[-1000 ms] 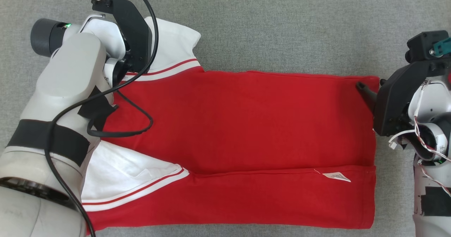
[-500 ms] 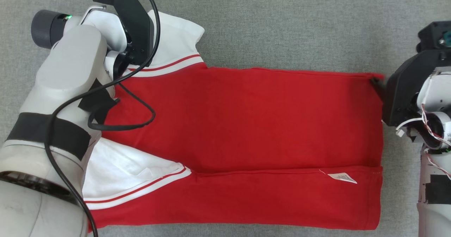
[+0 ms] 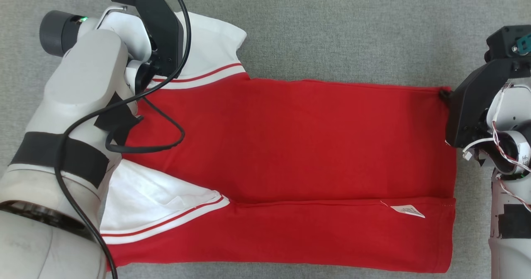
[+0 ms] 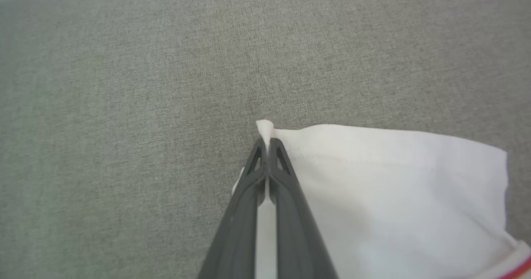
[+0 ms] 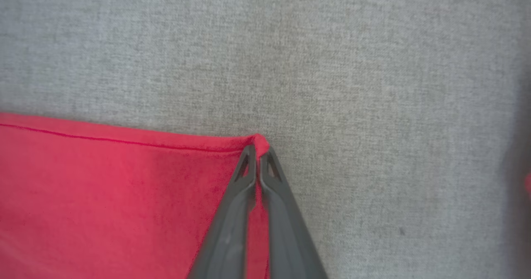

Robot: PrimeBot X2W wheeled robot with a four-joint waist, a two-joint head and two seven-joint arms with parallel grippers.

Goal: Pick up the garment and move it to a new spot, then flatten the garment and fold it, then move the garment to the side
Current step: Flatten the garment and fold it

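The garment [image 3: 290, 146], red with white red-striped sleeves, lies flat on the grey cloth surface, its near edge folded over lengthwise. My left gripper [image 4: 266, 144] is shut on the corner of the far white sleeve [image 4: 394, 187]. In the head view my left arm [image 3: 83, 84] covers that grip. My right gripper [image 5: 257, 148] is shut on the far right corner of the red hem [image 5: 103, 187]. That gripper's dark tip [image 3: 444, 93] meets the same corner in the head view.
The grey cloth surface [image 3: 332, 30] stretches beyond the garment on the far side and to the right. A black cable [image 3: 166, 142] from my left arm loops over the red cloth. A white label [image 3: 408, 210] lies on the folded near strip.
My right gripper's fingers, open over the far right corner a second ago, have closed on it. The left gripper has kept its hold on the sleeve. The whole picture has shifted slightly.
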